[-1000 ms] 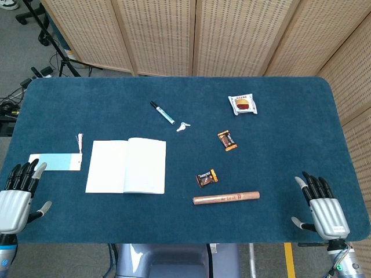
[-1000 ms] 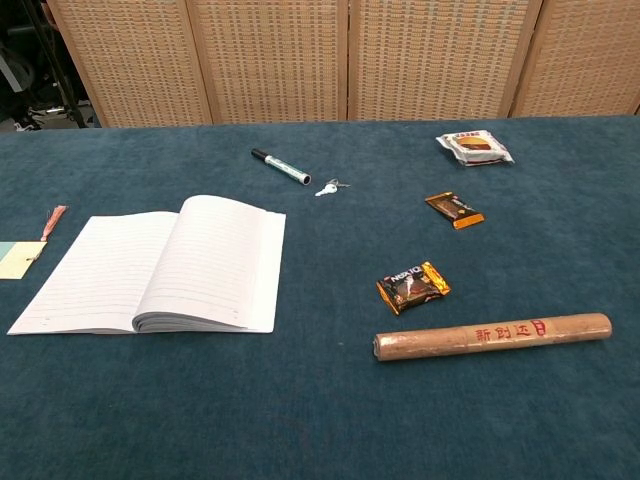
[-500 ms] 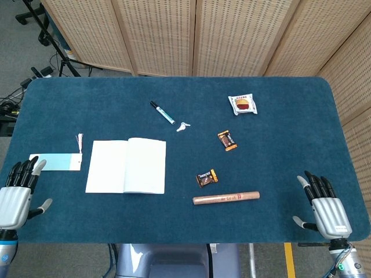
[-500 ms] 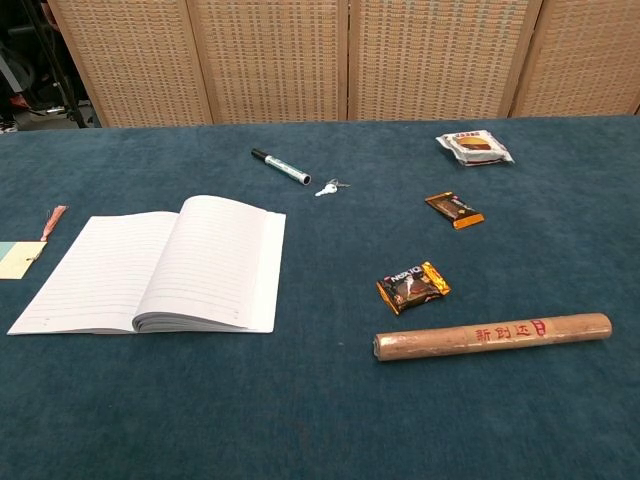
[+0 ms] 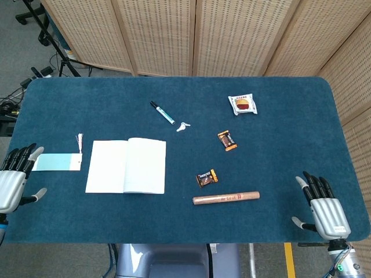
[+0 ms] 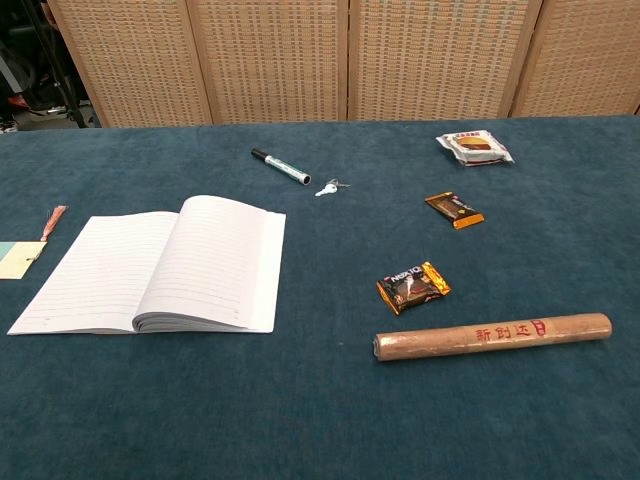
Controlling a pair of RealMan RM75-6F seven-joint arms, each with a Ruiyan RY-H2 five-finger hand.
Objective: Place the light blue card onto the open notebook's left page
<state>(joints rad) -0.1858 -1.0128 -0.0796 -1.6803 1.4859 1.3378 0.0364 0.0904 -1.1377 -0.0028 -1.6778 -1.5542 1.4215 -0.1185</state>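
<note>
The light blue card (image 5: 58, 163) lies flat on the blue table, left of the open notebook (image 5: 126, 165), with a small tassel (image 5: 80, 142) at its right end. In the chest view only the card's corner (image 6: 18, 259) shows at the left edge, beside the notebook (image 6: 155, 265). My left hand (image 5: 14, 180) hovers open at the table's left edge, its fingertips close to the card's left end. Far off at the front right corner, my right hand (image 5: 322, 209) is open and holds nothing. Neither hand appears in the chest view.
A marker pen (image 5: 162, 112) and a small key (image 5: 183, 126) lie behind the notebook. Two snack packets (image 5: 227, 140) (image 5: 207, 178), a brown cylinder (image 5: 226, 198) and a white wrapped snack (image 5: 243, 105) occupy the right half. Wicker screens stand behind the table.
My left hand has drifted further left and slightly up, toward the table's left edge near the card. The right hand has barely shifted. No object moved.
</note>
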